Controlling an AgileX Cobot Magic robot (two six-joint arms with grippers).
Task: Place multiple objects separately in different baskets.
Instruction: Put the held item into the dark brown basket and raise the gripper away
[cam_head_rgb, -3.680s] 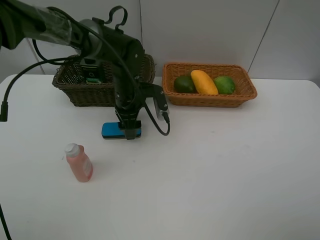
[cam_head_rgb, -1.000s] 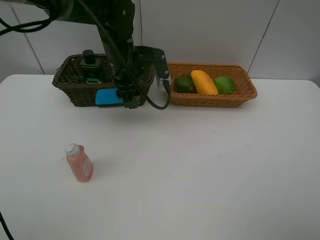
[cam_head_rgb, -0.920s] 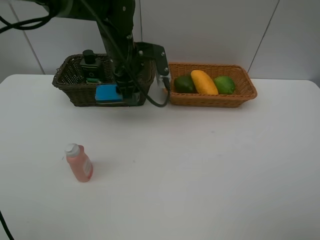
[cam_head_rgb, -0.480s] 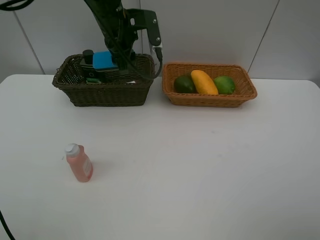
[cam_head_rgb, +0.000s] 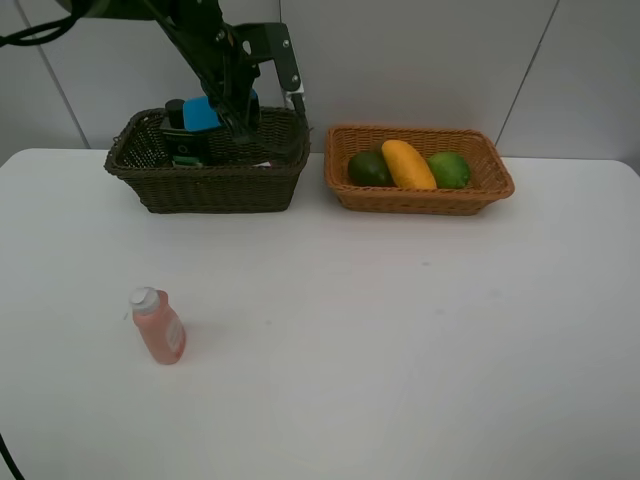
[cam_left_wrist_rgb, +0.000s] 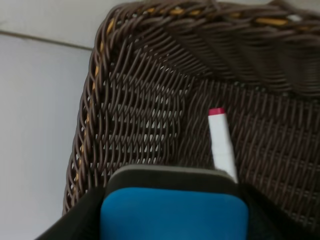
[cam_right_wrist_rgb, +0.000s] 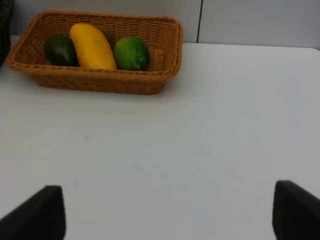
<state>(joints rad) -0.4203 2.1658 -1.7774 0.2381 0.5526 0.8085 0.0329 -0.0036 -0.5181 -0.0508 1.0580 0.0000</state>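
White tabletop (cam_head_rgb: 400, 330), grey wall behind. Left gripper (cam_head_rgb: 225, 105) clamped on blue rectangular eraser block (cam_left_wrist_rgb: 174, 220), above dark brown wicker basket (cam_left_wrist_rgb: 150, 95); white pink-tipped marker (cam_left_wrist_rgb: 221, 144) on basket floor. Right gripper (cam_right_wrist_rgb: 167, 212) jaws wide apart, empty. Pink white-capped bottle (cam_head_rgb: 158, 326) stands on table, well apart.

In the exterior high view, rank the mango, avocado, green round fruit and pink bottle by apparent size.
1. pink bottle, though nearer the camera
2. yellow mango
3. avocado and green round fruit, alike
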